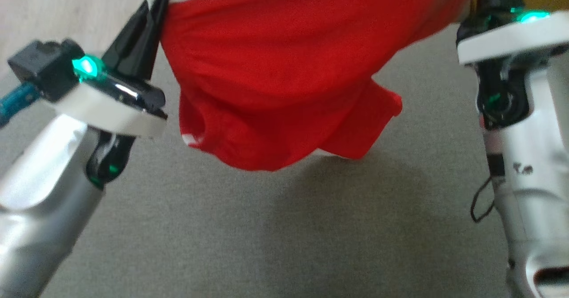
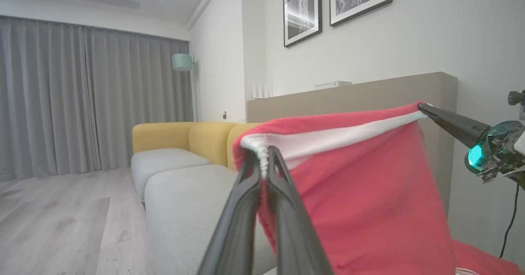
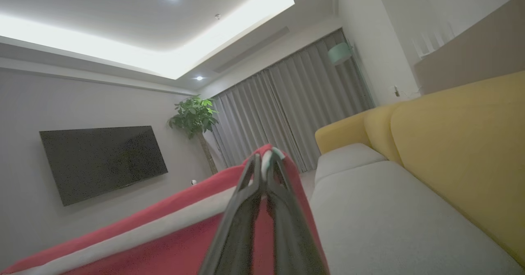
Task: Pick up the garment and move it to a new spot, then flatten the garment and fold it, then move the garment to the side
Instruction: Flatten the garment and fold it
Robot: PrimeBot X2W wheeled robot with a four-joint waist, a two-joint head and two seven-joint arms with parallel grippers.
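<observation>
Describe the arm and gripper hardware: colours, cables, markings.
The left forearm and right forearm: glossy silver shells, white wrist collars, green lights. The left gripper and right gripper: two long tapering black fingers each. Black camera block with teal cable at the left wrist; thin black cable loop and small dark marking on the right forearm.

Glossy silver forearms (image 1: 35,191), white wrist discs (image 1: 111,111) with green LEDs (image 1: 86,66), long black tapered fingers (image 1: 133,44), blue braided cable (image 1: 15,100), thin black cable loop (image 1: 480,204).

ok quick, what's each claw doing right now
left claw: closed, holding the red garment by its white-banded edge
right claw: closed, holding the other end of that edge
</observation>
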